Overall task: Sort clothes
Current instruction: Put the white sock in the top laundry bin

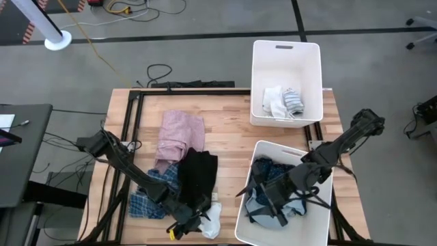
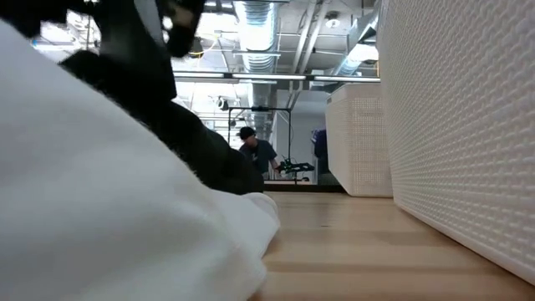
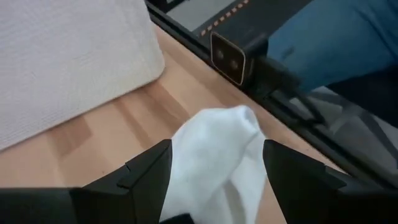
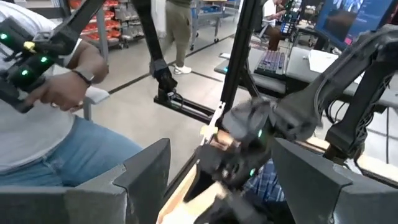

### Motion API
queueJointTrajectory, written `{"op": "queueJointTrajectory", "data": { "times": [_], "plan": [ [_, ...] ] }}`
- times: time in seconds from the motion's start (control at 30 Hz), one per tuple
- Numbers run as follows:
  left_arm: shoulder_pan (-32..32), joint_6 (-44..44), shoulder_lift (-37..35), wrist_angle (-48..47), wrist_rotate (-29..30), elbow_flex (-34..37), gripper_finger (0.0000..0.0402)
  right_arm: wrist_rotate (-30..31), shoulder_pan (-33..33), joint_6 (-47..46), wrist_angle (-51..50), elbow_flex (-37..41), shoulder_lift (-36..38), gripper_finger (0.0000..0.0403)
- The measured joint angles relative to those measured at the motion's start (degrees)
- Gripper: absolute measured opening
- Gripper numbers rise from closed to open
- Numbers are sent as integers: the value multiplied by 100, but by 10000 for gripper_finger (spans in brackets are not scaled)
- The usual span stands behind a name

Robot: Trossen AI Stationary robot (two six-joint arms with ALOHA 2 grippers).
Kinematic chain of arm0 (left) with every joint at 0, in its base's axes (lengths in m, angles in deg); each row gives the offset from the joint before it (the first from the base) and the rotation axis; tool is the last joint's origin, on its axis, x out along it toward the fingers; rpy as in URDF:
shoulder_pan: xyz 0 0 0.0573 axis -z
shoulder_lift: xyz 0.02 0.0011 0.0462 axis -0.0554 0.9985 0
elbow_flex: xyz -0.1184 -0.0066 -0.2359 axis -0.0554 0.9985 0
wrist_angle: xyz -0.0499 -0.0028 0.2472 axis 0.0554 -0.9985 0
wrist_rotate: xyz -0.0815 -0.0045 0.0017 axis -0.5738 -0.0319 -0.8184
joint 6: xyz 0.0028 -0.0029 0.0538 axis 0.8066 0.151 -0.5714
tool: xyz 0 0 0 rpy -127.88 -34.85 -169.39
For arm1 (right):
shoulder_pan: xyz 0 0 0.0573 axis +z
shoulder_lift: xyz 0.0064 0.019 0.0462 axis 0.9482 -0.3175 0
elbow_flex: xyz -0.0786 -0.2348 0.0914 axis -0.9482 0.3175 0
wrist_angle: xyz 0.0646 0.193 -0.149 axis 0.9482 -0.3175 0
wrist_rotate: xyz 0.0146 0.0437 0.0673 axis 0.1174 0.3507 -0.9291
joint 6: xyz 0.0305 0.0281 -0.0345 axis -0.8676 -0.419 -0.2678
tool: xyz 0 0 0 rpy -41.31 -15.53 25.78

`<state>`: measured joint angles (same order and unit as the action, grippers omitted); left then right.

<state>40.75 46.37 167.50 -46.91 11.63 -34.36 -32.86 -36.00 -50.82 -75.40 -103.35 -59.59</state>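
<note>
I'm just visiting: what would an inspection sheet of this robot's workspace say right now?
Surface: wooden table, partly covered by clothes.
Job's things: pink garment, black garment, blue plaid shirt on the table; white sock at its front edge; socks in the far bin; dark blue clothes in the near bin.
Clutter: nothing seen.
Grippers: left gripper straddles the white sock; right gripper open over the near bin.
Cables: loose on the floor.
Surroundings: person seated nearby; another across the room.
</note>
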Motion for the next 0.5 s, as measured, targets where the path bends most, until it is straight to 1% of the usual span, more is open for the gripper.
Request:
{"op": "queueJointTrajectory", "data": {
  "times": [0.07,0.17,0.27,0.33,0.37,0.43,0.5],
  "plan": [
    [-51,-97,243,173,-57,-4,247,-1,-40,88,108,0,-85,296],
    [-155,-165,548,181,24,-55,247,-2,-77,103,103,0,-175,296],
    [-272,-184,675,206,-74,-194,247,-4,-120,83,78,0,-205,296],
    [-320,-220,748,131,-83,-275,238,-4,-120,81,87,0,-204,296],
    [-335,-248,761,67,-78,-300,229,-4,-120,81,95,0,-196,296],
    [-360,-330,761,15,-78,-323,196,-7,-118,83,89,0,-190,296],
    [-361,-464,759,25,-76,-337,147,-11,-118,83,87,0,-190,296]
  ]
}}
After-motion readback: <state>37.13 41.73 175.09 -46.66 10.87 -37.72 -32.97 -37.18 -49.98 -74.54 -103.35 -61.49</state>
